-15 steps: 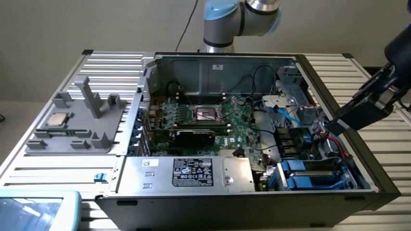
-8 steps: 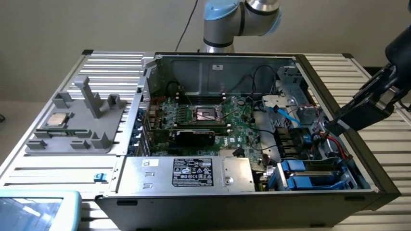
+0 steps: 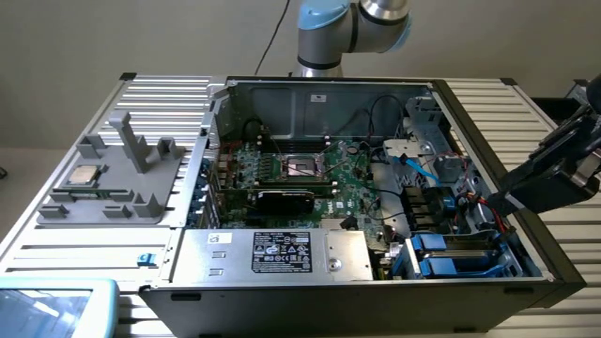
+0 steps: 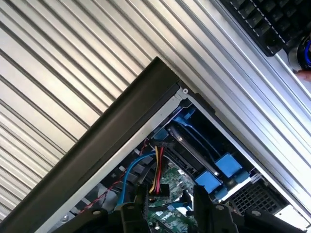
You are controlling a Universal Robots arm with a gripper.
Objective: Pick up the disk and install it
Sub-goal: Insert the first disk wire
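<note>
Ahead of the spread black gripper (image 4: 170,190), the silver-grey, blue-railed disk (image 4: 192,145) sits in a corner of the black metal case (image 4: 112,141). Wrist view adds red-yellow wires (image 4: 156,170) near its fingers.

A plain, pale beige wall (image 3: 141,35) runs behind the open computer case (image 3: 376,310), bare and evenly lit. The case sits on a ribbed aluminium table (image 3: 169,91), whose slotted top stretches out on either side of it. On the exterior view's left of the case, past the table's edge, there is a strip of pale floor (image 3: 28,141). Well beyond the case's black corner, across the ribs, sits a black keyboard (image 4: 265,19). The light is soft and flat, glinting gently along the ribs.
</note>
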